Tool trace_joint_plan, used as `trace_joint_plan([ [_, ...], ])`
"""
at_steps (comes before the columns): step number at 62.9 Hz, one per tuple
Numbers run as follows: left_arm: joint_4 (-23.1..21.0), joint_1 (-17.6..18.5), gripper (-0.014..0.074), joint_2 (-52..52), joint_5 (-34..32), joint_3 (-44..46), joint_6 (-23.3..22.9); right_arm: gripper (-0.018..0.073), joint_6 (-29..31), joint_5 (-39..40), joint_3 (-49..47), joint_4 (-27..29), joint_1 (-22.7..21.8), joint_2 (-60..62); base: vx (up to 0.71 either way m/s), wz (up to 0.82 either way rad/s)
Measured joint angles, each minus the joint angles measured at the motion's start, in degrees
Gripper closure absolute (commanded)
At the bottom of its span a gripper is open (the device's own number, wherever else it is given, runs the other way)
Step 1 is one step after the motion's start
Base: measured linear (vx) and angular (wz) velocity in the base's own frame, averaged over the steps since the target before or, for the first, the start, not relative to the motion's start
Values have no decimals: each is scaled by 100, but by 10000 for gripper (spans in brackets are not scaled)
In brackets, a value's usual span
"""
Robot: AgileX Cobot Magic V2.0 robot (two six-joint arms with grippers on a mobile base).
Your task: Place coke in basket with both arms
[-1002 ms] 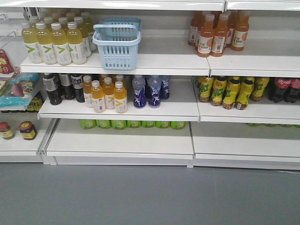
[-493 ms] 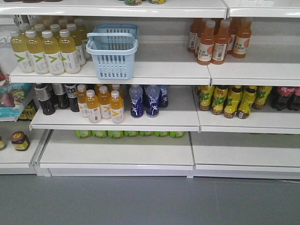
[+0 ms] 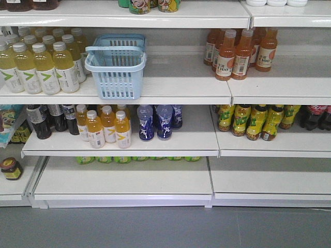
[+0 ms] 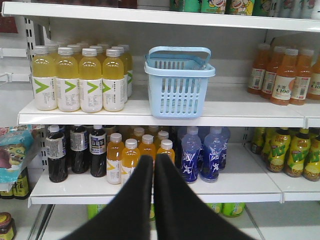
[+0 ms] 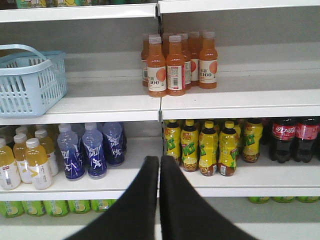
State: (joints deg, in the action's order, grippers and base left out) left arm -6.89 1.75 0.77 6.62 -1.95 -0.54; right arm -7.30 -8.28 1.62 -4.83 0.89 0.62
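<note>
The light blue slotted basket (image 3: pixel 116 72) stands on the upper shelf beside yellow drink bottles; it also shows as the basket (image 4: pixel 179 90) in the left wrist view and the basket (image 5: pixel 27 82) at the left of the right wrist view. The coke is at the far right of the middle shelf. My left gripper (image 4: pixel 154 159) is shut with nothing in it, low in front of the orange bottles on the middle shelf. Also shut and holding nothing, my right gripper (image 5: pixel 159 160) hangs before the middle shelf's edge between blue and yellow-green bottles. Neither arm appears in the front view.
Dark cola bottles with red label bands (image 5: pixel 285 137) stand at the far right of the middle shelf (image 3: pixel 124 147). Orange juice bottles (image 3: pixel 238 51) stand at the left end of the upper right shelf. Green cans (image 3: pixel 134 159) lie at the back of the low shelf. Grey floor (image 3: pixel 165 227) runs in front.
The whole shelf scene has slid down and left in the front view, showing more of the top shelf. The basket and bottles keep their places on the shelves.
</note>
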Motion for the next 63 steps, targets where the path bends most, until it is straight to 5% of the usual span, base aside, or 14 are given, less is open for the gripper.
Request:
trace_joint_plan([
  [63, 0, 0, 604, 0, 0, 0, 0, 564, 0, 0, 0, 0, 0, 0, 9, 1],
])
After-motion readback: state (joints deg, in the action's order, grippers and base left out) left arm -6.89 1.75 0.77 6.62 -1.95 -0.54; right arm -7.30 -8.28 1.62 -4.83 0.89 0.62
